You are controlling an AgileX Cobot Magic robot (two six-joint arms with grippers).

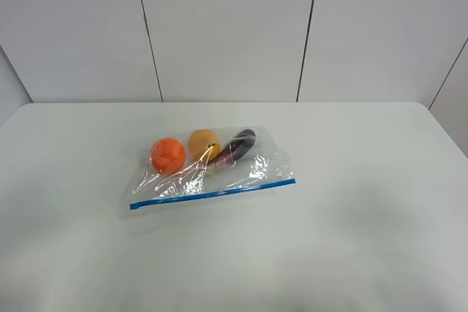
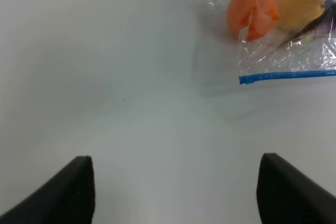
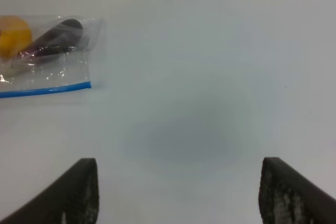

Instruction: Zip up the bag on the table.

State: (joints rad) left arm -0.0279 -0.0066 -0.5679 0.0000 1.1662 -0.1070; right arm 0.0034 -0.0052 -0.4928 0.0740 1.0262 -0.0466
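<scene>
The clear crinkly bag lies flat near the middle of the white table, its blue zip strip along the near edge. Through it show an orange ball, a yellow-orange fruit and a dark purple eggplant. Neither arm shows in the exterior high view. My left gripper is open and empty, well short of the bag's left end. My right gripper is open and empty, off the bag's right end.
White wall panels stand behind the table's far edge. Nothing but the bag lies on the tabletop in any view.
</scene>
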